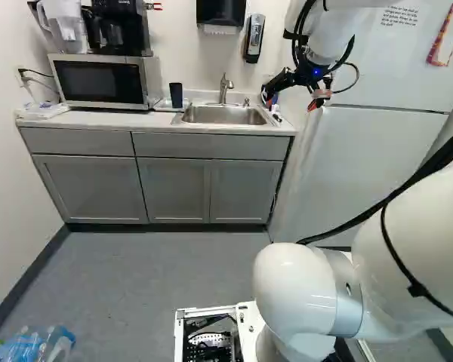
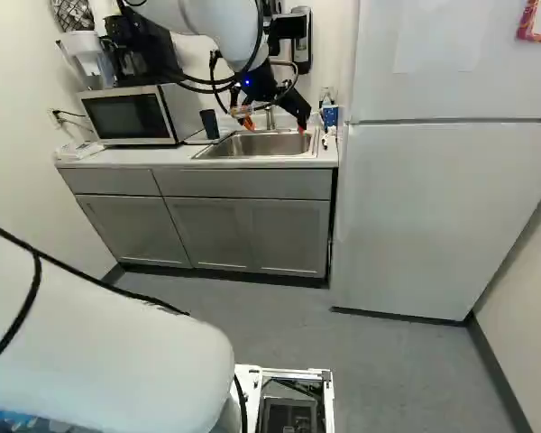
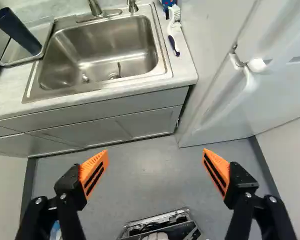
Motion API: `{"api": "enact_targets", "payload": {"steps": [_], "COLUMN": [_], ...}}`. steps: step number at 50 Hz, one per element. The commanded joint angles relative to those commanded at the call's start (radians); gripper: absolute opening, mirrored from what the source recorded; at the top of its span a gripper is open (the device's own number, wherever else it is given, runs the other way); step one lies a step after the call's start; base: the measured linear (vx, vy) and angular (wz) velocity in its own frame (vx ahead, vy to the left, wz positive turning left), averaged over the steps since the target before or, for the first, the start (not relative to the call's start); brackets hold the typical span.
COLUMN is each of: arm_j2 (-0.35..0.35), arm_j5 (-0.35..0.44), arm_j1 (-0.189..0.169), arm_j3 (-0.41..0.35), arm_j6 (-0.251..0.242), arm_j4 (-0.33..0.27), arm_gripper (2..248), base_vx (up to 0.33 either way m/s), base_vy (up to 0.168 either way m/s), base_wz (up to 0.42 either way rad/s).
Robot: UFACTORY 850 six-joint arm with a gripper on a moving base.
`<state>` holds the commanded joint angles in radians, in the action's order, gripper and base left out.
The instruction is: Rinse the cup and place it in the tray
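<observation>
- Cup: dark blue plastic-looking cup [image 3: 16,31], tall and smooth-sided, slightly wider at its upper end. It stands upright in the left base view. Its contents cannot be determined.
- Cup location: on the shallow, pale-rimmed tray [image 3: 19,54], by the edge that faces the sink and toward the front corner on that side.
- Tray location: on the light-coloured counter [image 3: 10,101], between the silver microwave with a dark door [image 1: 98,83] and the stainless-steel sink [image 3: 107,45], beside the sink's left edge.
- Cup relative to my gripper [image 2: 275,126]: ahead and to the left, outside the span of my fingers, well apart from both.
- Gripper state: two black fingers spread wide; orange pads [image 3: 94,172] face each other across the gap. The grey floor [image 3: 150,172] shows between them in the wrist view.
- Gripper reference: the counter's front edge and the sink lie ahead of my fingertips. The white refrigerator [image 2: 433,207] stands to my right.
- Adjacent item: white brush with a dark blue handle end [image 3: 176,37], on the counter by the sink's right edge.
</observation>
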<state>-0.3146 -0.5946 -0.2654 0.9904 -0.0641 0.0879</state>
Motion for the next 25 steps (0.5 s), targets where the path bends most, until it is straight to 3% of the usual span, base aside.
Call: {"api": "enact_targets", "payload": {"steps": [25], "arm_j2": [0.001], "arm_j5": [0.051], "arm_j1": [0.009], "arm_j3": [-0.031], "arm_j6": [0.002], "arm_j4": [-0.003], "arm_gripper": [247], "base_vx": [0.000], "base_vy": [0.000], "base_wz": [0.000]}}
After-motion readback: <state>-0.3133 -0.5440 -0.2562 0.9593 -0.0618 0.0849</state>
